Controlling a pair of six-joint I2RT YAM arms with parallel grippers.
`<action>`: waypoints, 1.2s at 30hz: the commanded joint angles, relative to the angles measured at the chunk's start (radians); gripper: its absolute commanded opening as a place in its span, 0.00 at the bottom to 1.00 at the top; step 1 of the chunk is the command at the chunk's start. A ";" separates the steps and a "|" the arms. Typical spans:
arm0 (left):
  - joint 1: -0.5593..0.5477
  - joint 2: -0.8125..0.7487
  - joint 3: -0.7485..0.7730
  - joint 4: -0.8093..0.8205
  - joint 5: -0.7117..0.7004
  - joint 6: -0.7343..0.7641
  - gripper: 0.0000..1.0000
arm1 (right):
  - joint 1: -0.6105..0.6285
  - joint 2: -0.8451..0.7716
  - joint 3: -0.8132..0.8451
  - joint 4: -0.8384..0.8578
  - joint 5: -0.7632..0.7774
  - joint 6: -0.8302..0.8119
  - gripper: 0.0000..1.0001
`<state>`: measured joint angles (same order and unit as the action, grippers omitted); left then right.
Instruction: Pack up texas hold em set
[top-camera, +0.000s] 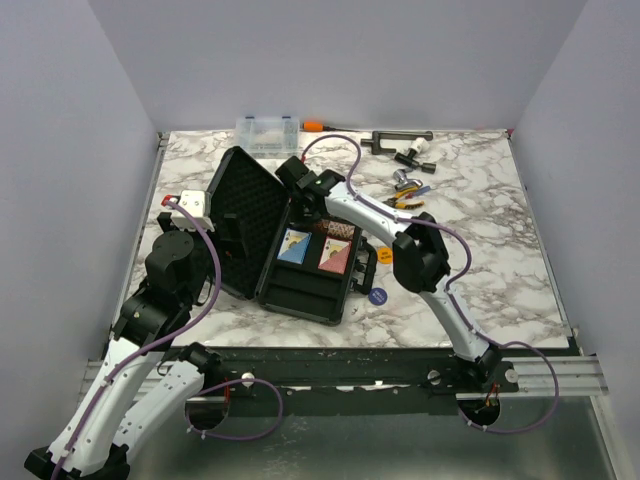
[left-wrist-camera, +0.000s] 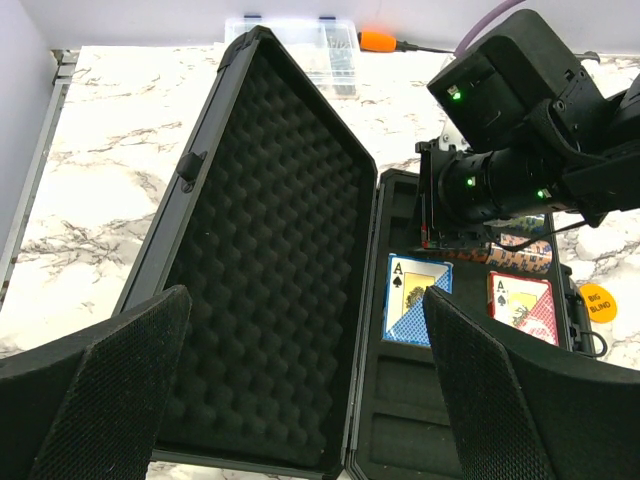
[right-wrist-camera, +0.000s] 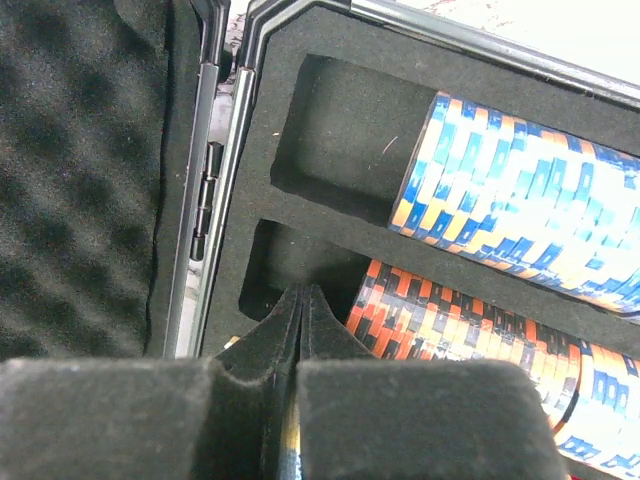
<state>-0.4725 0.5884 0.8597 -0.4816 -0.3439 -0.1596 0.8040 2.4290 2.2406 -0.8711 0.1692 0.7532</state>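
Black foam case (top-camera: 305, 292) lies open centre-left on the counter (top-camera: 500, 280), chip rolls (right-wrist-camera: 520, 190) in its upper slots. Your right claw (right-wrist-camera: 300, 295), pads (right-wrist-camera: 400, 420) pressed together, sits by the hinge edge. Your left claw (left-wrist-camera: 305, 300) hangs spread wide over the lid (left-wrist-camera: 260, 250), with open counter at lower right.

Soft, even light from above leaves the marble desk (top-camera: 500, 260) bright, with only faint shadows beneath the arms (top-camera: 420, 258). The case (left-wrist-camera: 260, 260) foam stays dark but textured. Up close, the right pincer (right-wrist-camera: 300, 305) blurs, while the chip rolls (right-wrist-camera: 520, 200) behind look sharp and vivid.
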 joint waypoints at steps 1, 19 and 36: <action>0.005 0.003 0.002 -0.014 0.020 -0.003 0.98 | -0.008 -0.058 -0.053 -0.099 0.109 -0.038 0.05; 0.006 0.002 0.002 -0.013 0.044 -0.011 0.97 | -0.008 -0.338 -0.207 0.151 -0.002 -0.003 0.86; 0.006 0.012 0.002 -0.012 0.050 -0.012 0.97 | -0.008 -0.654 -0.584 0.322 0.231 -0.089 0.99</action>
<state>-0.4721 0.5983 0.8597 -0.4820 -0.3168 -0.1638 0.7925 1.8679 1.7573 -0.6132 0.2932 0.7013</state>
